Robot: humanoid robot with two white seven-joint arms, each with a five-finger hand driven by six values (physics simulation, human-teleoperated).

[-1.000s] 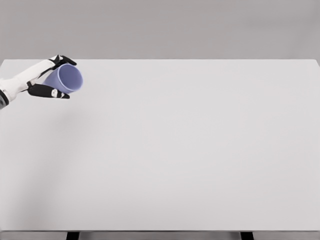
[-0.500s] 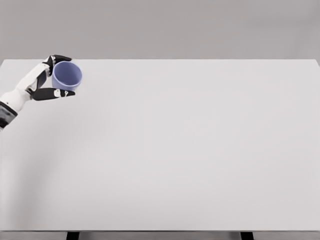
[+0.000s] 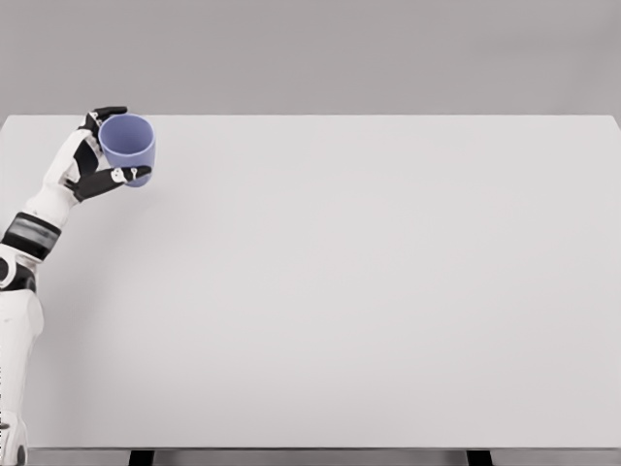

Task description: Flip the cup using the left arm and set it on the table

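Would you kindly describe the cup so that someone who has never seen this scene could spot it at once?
Start at the wide white table and go to its far left corner. There the left hand holds a small blue-violet cup, mouth up. It is the only coloured thing among white and grey.

A wide, pale grey worktop (image 3: 369, 291) fills most of the head view, its far edge straight against a plain grey wall (image 3: 310, 53). Two dark legs (image 3: 142, 457) show beneath its near edge.
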